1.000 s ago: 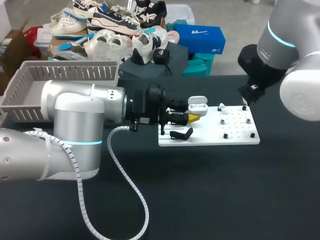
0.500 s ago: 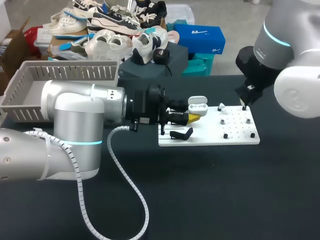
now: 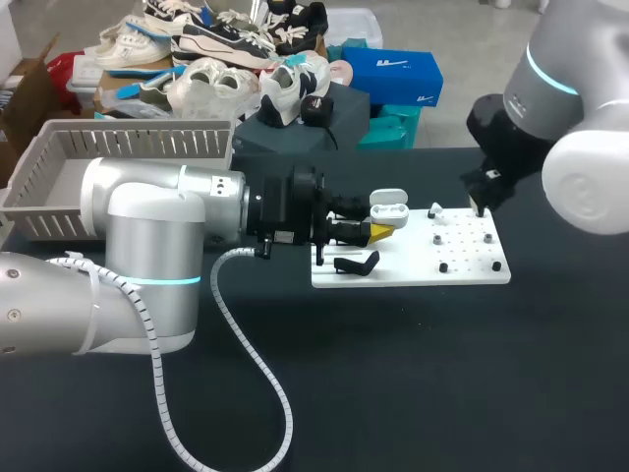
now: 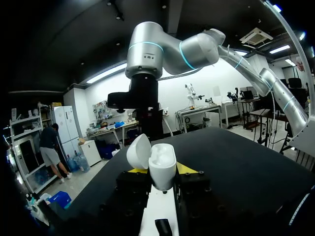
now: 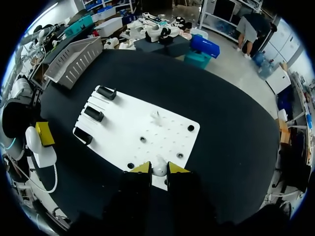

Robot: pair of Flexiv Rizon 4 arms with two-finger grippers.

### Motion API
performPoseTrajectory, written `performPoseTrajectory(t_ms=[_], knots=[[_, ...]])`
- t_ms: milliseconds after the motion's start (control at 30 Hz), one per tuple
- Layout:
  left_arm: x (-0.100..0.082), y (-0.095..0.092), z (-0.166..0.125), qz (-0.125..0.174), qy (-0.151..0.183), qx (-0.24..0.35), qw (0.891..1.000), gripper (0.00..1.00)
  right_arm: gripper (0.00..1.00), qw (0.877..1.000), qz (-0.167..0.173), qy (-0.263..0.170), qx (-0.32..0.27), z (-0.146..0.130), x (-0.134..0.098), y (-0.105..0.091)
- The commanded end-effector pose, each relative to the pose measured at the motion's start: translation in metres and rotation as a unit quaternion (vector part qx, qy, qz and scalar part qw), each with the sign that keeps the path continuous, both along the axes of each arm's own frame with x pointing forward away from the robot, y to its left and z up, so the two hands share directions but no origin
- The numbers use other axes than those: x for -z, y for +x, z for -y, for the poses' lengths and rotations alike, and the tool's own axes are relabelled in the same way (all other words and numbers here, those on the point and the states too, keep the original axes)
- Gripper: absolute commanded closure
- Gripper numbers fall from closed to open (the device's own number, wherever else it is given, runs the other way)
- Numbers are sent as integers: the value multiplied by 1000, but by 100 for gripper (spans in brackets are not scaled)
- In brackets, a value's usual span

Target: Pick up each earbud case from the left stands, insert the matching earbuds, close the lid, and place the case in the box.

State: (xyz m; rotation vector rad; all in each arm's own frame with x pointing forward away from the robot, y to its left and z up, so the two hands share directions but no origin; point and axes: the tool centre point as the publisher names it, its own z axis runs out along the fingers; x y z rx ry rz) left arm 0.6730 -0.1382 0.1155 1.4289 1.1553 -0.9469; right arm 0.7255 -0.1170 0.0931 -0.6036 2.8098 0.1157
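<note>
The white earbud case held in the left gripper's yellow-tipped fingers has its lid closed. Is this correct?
Not quite. The white earbud case held in the left gripper's yellow-tipped fingers has its lid open, as the left wrist view shows.

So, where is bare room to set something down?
Bare: the black table in front of the white pegboard and to its right. Crowded: the board's left end, with black stands and the left gripper holding the open white earbud case.
</note>
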Motion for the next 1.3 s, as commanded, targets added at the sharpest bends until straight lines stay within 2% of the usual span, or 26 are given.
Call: performPoseTrajectory(t_ms=[33, 1133, 1300], knots=[[0, 1, 0, 0, 1, 1, 1000, 100, 100, 1000, -4, 1, 2, -2, 0, -1], [0, 1, 0, 0, 1, 1, 1000, 100, 100, 1000, -10, 4, 6, -2, 2, 0], [0, 1, 0, 0, 1, 1, 1000, 100, 100, 998, -16, -3, 67, -1, -9, -14]])
